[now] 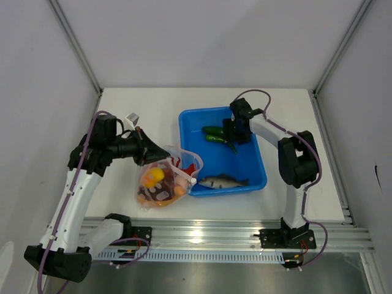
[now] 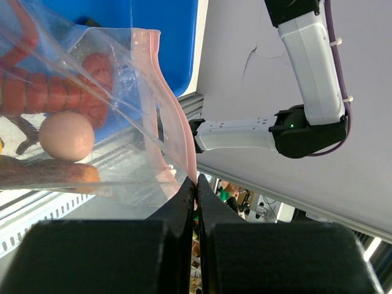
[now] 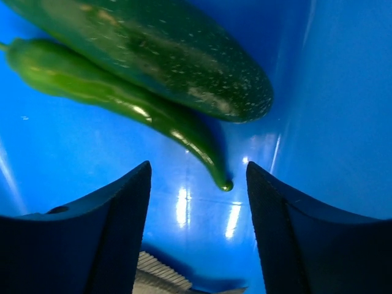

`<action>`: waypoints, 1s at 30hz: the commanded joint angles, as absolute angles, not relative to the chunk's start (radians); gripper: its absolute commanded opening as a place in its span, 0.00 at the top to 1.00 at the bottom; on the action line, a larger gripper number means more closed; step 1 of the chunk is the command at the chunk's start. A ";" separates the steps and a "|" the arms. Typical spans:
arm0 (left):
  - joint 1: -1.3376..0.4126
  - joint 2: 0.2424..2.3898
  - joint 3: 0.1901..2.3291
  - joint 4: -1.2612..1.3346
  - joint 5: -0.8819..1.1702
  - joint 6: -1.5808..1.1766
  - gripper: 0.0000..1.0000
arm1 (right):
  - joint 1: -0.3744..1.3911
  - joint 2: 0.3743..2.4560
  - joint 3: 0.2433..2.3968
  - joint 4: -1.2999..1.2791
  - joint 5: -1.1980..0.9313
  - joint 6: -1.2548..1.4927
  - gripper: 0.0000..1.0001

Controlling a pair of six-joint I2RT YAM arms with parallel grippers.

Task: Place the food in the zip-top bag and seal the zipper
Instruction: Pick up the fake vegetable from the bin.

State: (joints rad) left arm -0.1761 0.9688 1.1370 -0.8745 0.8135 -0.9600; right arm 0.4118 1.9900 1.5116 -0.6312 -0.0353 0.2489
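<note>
A: Item one, the zip-top bag point(image 1: 164, 179). Where do we log it?

B: On the table, just left of the blue tub point(image 1: 248, 164), its mouth corner against the tub's near-left corner. We list its contents as a yellow pepper point(image 1: 154, 174), a brown steak point(image 1: 153, 195), a pale egg point(image 2: 66, 136) and a red lobster point(image 2: 55, 92).

A: And the zipper point(image 2: 177, 128)?

B: A pink strip along the mouth, with a white slider point(image 1: 193, 181) at the end nearest the tub. We see the mouth gaping, not sealed.

A: Item two, the left gripper point(image 2: 196, 190).

B: Its jaws are pressed together on the pink strip, holding that edge of the bag up off the table.

A: Still in the tub?

B: We count three things. The grey fish point(image 1: 222, 181) lies along the near wall. The cucumber point(image 3: 184, 61) and a slim green chili point(image 3: 122, 101) lie side by side, touching, toward the far end.

A: Item three, the right gripper point(image 3: 197, 174).

B: Inside the tub, above its floor, jaws spread wide and holding nothing. We note the chili's pointed tip lies between the two fingers, touching neither.
</note>
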 commanded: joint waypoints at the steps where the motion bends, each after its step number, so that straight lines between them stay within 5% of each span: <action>1: -0.167 0.963 1.144 -0.856 0.821 -0.945 1.00 | 0.413 2.013 1.549 -0.632 0.000 0.213 0.36; 5: -0.167 0.965 1.146 -0.856 0.821 -0.948 1.00 | 0.423 2.023 1.539 -0.617 0.000 0.224 0.49; 15: -0.167 0.965 1.154 -0.856 0.825 -0.951 0.99 | 0.511 2.075 1.531 -0.603 0.078 0.224 0.63; 19: -0.167 0.956 1.149 -0.865 0.825 -0.946 0.99 | 0.528 2.085 1.514 -0.592 0.112 0.227 0.76; 23: -0.167 0.948 1.143 -0.867 0.821 -0.940 0.99 | 0.538 2.076 1.505 -0.586 0.144 0.232 1.00; 30: -0.167 0.968 1.146 -0.862 0.815 -0.920 1.00 | 0.572 1.945 1.531 -0.653 0.170 0.216 1.00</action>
State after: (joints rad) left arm -0.1761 0.9695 1.1370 -0.8806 0.8139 -0.9508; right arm 0.5510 2.0480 1.5105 -0.6106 0.1322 0.2295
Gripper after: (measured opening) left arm 0.005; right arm 0.073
